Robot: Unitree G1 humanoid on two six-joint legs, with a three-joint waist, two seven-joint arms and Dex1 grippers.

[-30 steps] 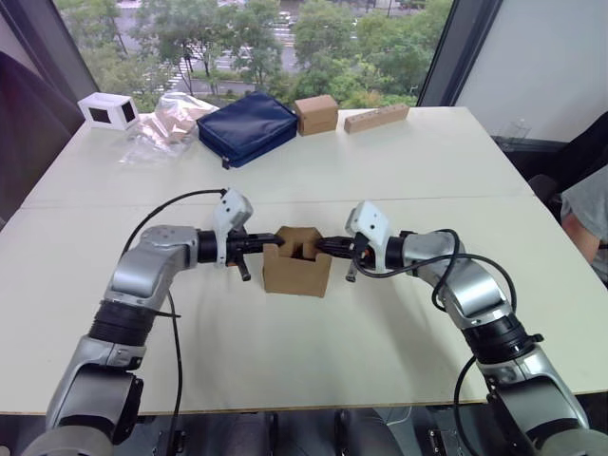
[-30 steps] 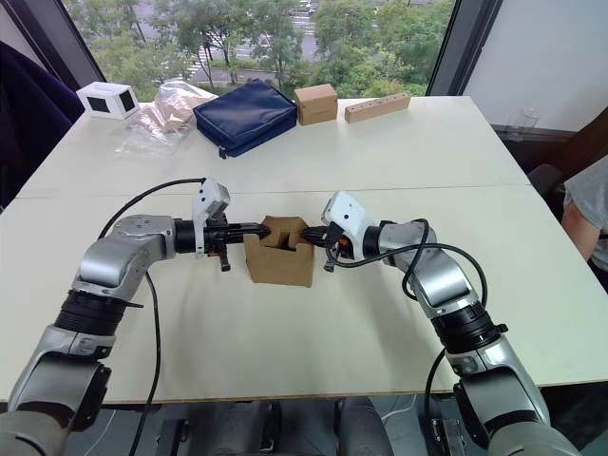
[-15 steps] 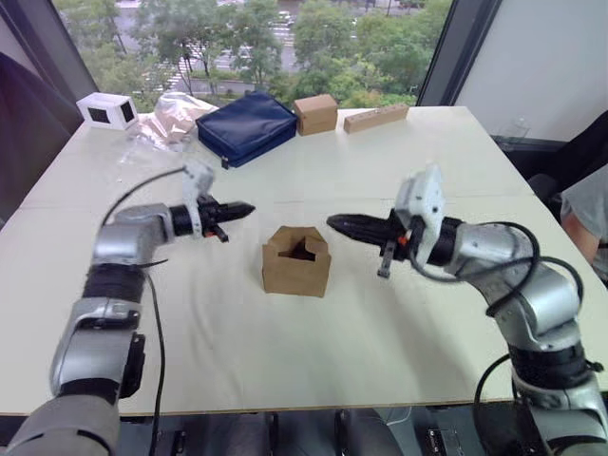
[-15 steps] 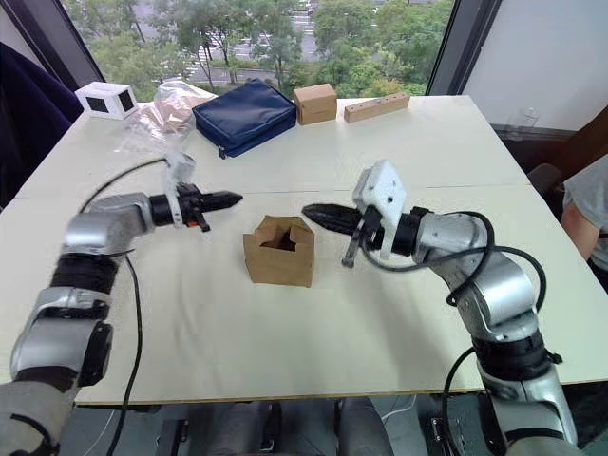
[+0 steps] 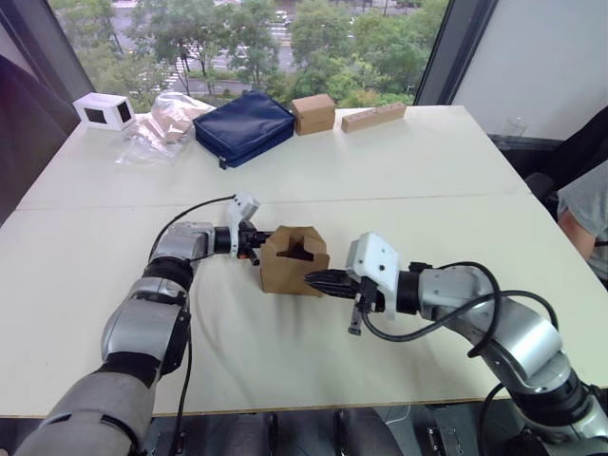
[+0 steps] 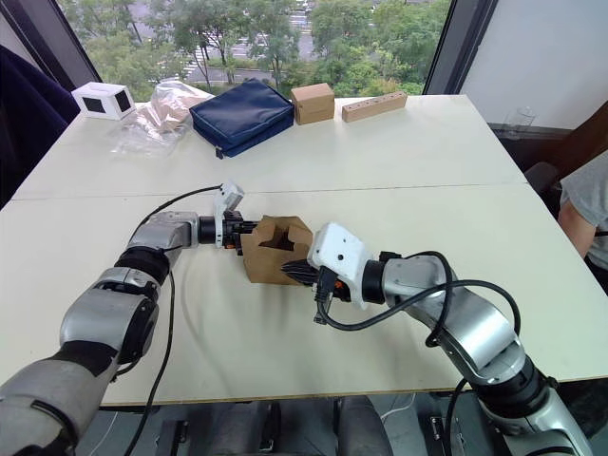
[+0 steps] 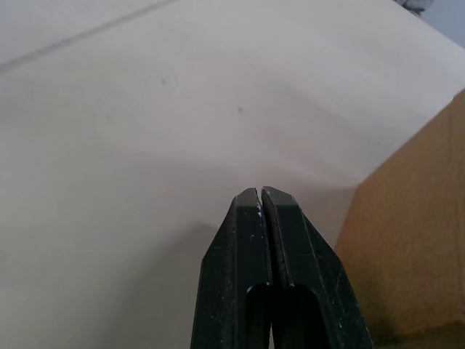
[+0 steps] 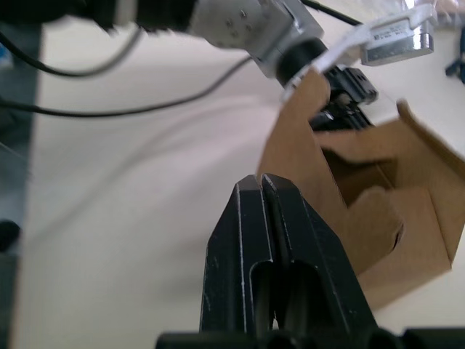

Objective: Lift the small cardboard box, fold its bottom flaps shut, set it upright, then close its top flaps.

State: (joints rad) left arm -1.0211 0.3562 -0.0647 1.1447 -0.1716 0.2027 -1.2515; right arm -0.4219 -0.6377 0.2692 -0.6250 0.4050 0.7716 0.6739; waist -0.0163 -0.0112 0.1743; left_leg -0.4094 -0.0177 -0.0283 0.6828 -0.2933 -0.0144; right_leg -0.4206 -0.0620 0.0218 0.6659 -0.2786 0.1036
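Observation:
The small cardboard box (image 5: 293, 268) stands on the white table (image 5: 399, 180) with its top flaps up and its inside showing. My left gripper (image 5: 257, 249) is shut and empty, its tip at the box's left wall. In the left wrist view the shut fingers (image 7: 247, 240) lie beside the brown wall (image 7: 410, 240). My right gripper (image 5: 313, 278) is shut too, with its tip against the box's front right face. The right wrist view has the shut fingers (image 8: 247, 233) pointing at a raised flap of the box (image 8: 370, 203).
Along the far edge lie a white box with a dark window (image 5: 104, 111), a clear plastic bag (image 5: 160, 125), a navy pouch (image 5: 247, 126), another brown carton (image 5: 313, 112) and a long cardboard bar (image 5: 373, 117). A person's arm (image 5: 584, 204) shows at the right edge.
Both grippers, held away from the box half a second ago, have come back in to it. The left is at its left wall, the right higher at its front right.

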